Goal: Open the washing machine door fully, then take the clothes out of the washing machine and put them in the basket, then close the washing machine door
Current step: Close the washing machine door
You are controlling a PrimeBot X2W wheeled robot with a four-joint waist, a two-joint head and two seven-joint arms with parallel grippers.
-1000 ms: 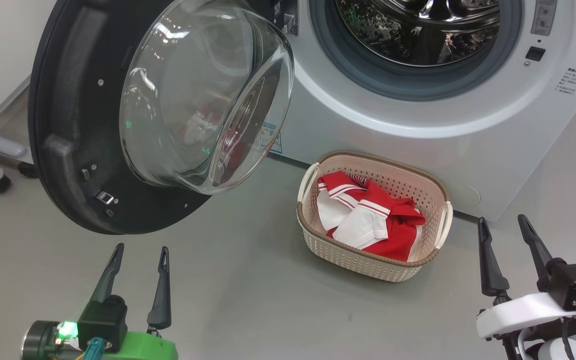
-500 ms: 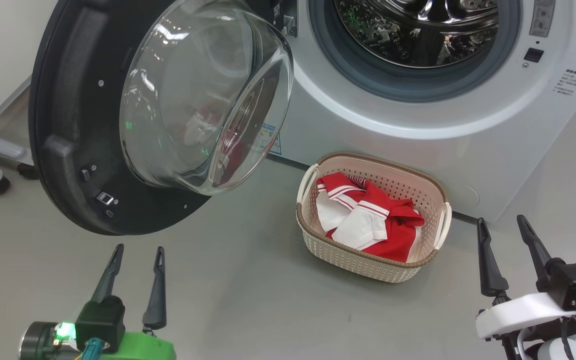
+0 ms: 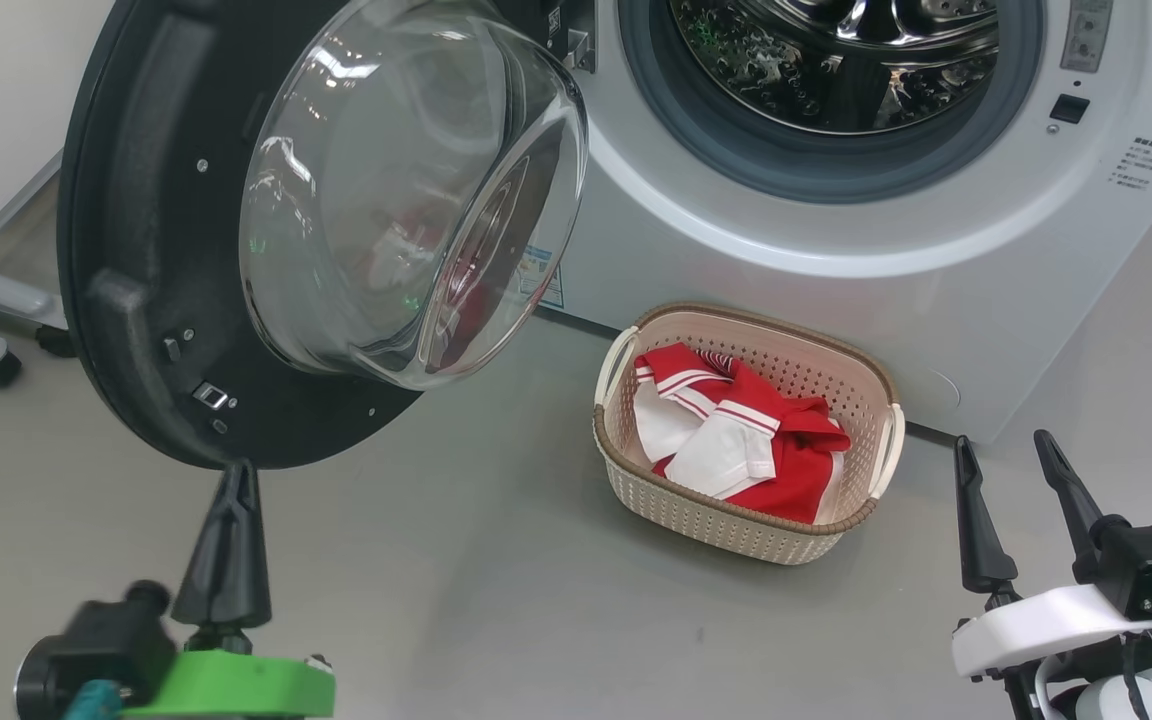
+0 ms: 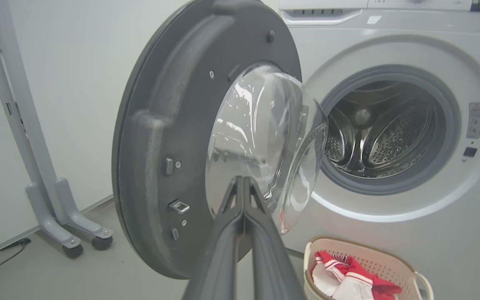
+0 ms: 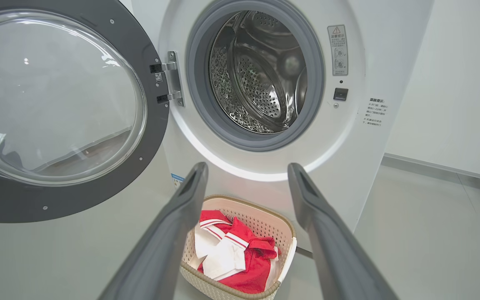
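In front of the washing machine point(image 3: 836, 260), just below its bare steel drum point(image 3: 836, 60), the basket point(image 3: 736, 525) sat on the floor holding the clothes point(image 3: 746, 440). The washing machine door point(image 3: 136, 250) stood swung open at the machine's left. Further out from the machine, the left gripper point(image 3: 236, 475) had its fingers pressed together on nothing, and the right gripper point(image 3: 1002, 445) had its fingers spread wide.

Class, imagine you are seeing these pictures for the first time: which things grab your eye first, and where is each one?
The washing machine door dominates the head view's upper left, swung wide open with its clear glass bowl bulging outward. On the floor before the washing machine, bright red and white clothes lie in the cream basket. The shiny steel drum at the top looks empty.
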